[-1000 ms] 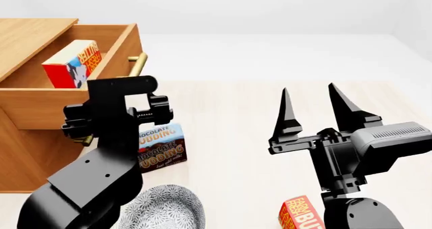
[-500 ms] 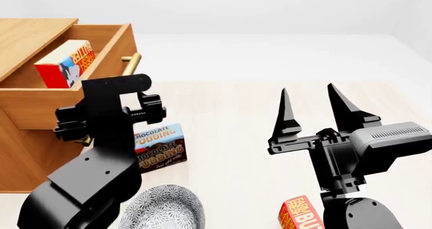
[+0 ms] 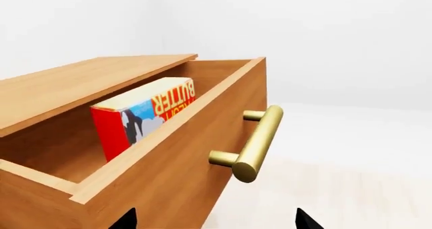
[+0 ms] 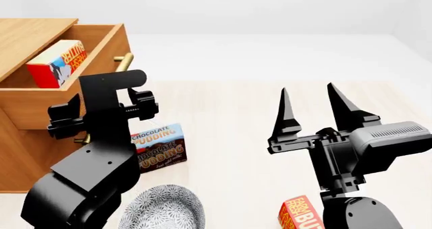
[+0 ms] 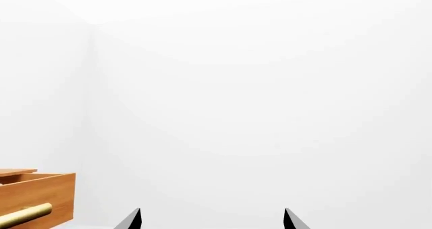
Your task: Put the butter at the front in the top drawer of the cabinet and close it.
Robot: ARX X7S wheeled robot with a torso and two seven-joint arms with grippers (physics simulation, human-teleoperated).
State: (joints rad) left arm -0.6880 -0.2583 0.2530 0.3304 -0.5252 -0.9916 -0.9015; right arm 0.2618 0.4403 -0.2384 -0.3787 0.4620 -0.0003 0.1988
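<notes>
The head view shows the cabinet (image 4: 30, 138) at the left w/ the top drawer (image 4: 68, 95) pulled out, and the butter (image 4: 56, 63) stands inside it, near the front panel. The left tool (image 4: 101, 120) is in front of the drawer face, but the arm covers its tips, so from this view I cannot tell its state. The left wrist view gives what is missing: two dark tips at the picture edge (image 3: 212, 220) stand wide apart, nothing between them, and the brass handle (image 3: 255, 144) is close before them, not touched. Here the butter (image 3: 141, 115) is seen upright, its red side toward the drawer's side wall.

Only the head view shows the pudding box (image 4: 159, 147) on the counter (image 4: 236, 118), a patterned bowl (image 4: 165, 209) and a second butter carton (image 4: 300, 215) below the right arm. The right tool (image 4: 314, 107) is spread, empty, pointing up. Right wrist view: mostly white wall, plus a corner of the drawer (image 5: 37, 198).
</notes>
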